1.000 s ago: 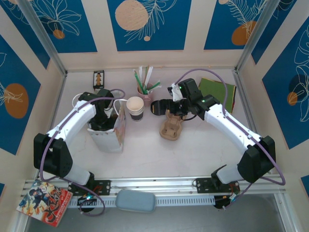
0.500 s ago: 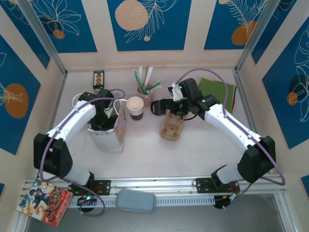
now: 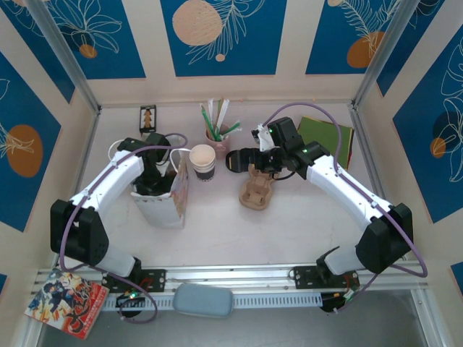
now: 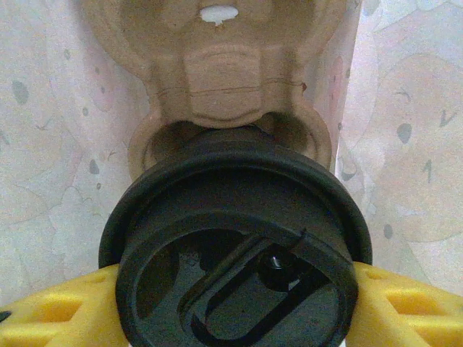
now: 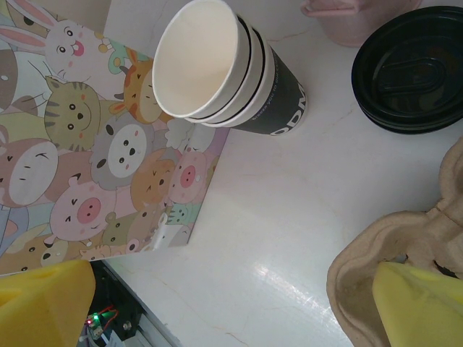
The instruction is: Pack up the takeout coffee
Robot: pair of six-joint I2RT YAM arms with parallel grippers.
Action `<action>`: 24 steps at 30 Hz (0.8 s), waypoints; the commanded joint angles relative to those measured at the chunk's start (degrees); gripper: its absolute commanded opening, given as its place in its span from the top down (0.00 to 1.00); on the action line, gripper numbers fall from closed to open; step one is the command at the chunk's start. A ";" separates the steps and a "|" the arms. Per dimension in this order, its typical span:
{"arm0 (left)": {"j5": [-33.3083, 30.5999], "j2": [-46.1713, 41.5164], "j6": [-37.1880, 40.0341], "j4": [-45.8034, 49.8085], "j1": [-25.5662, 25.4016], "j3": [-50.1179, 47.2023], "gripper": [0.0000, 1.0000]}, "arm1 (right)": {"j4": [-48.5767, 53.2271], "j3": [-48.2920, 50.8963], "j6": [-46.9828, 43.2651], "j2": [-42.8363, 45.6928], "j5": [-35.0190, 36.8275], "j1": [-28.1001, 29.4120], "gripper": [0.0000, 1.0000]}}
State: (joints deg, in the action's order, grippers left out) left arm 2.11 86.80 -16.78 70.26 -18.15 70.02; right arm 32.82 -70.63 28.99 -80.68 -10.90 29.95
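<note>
The left gripper [image 4: 231,314] is down inside the paper bag [image 3: 163,210], which stands upright on the left part of the table [image 3: 289,224]. Its two yellow fingers [image 4: 51,318] are clamped on the takeout coffee [image 4: 235,246], one on each side, just under the round black lid. From the left wrist I see the coffee from above, so the lid hides the body of the cup. The coffee is in the bag, above a brown pulp carrier [image 4: 224,79] that lies in the bottom of the bag; I cannot tell if the cup already sits in the carrier's hole. The patterned paper walls of the bag stand on both sides of the cup. The right gripper [image 5: 231,303] is near the middle of the table with its fingers wide apart and nothing between them. One of its fingers is above the far end of a second pulp carrier [image 3: 257,194], which lies flat on the table. To the left of this gripper stands a stack of white cups without lids [image 3: 203,162], just beside the right side of the bag. A stack of loose black lids [image 5: 411,69] lies between these cups and the right gripper. A pink holder with straws [image 3: 217,136] stands farther back.
</note>
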 commanded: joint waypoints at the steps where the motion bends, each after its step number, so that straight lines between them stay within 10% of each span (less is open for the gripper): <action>1: -3.96 5.43 0.95 -6.45 1.54 -4.85 0.43 | 1.34 -0.38 0.27 1.18 -0.44 -0.25 0.01; 24: -4.13 5.41 1.02 -6.67 1.54 -4.96 0.43 | 1.22 0.16 0.53 1.68 -0.27 -0.25 0.01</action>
State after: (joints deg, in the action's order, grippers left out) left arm 2.11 86.80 -16.75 70.24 -18.11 70.00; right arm 32.82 -70.63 28.99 -80.66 -10.90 29.95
